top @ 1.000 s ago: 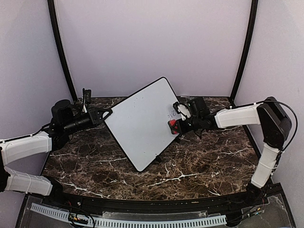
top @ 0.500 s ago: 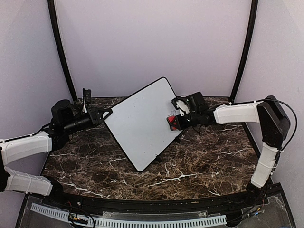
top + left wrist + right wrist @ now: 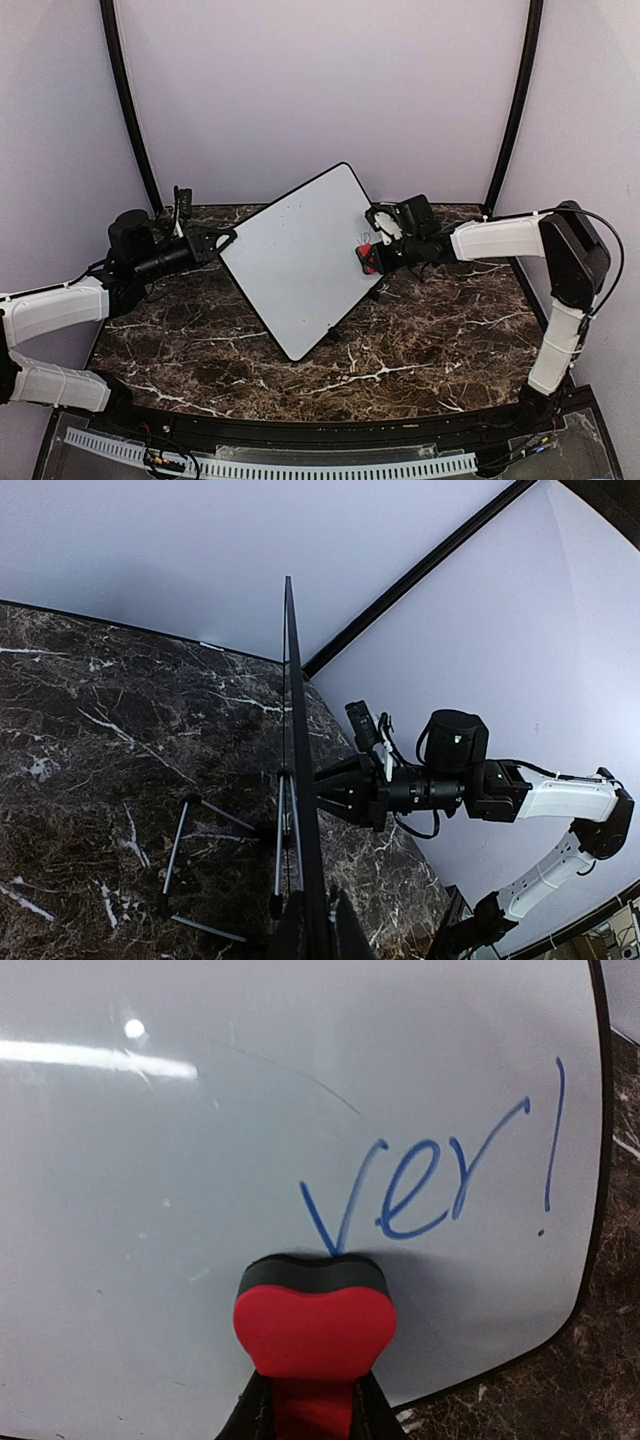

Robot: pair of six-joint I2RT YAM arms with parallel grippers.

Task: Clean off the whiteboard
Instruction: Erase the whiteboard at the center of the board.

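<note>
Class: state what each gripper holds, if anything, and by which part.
The left gripper clamps the whiteboard by its left edge. The right gripper holds the eraser by its red back.

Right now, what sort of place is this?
Probably a robot test booth: a marble-patterned table inside plain pale walls; the left claw grips a whiteboard, the right claw holds a red eraser against it.
</note>
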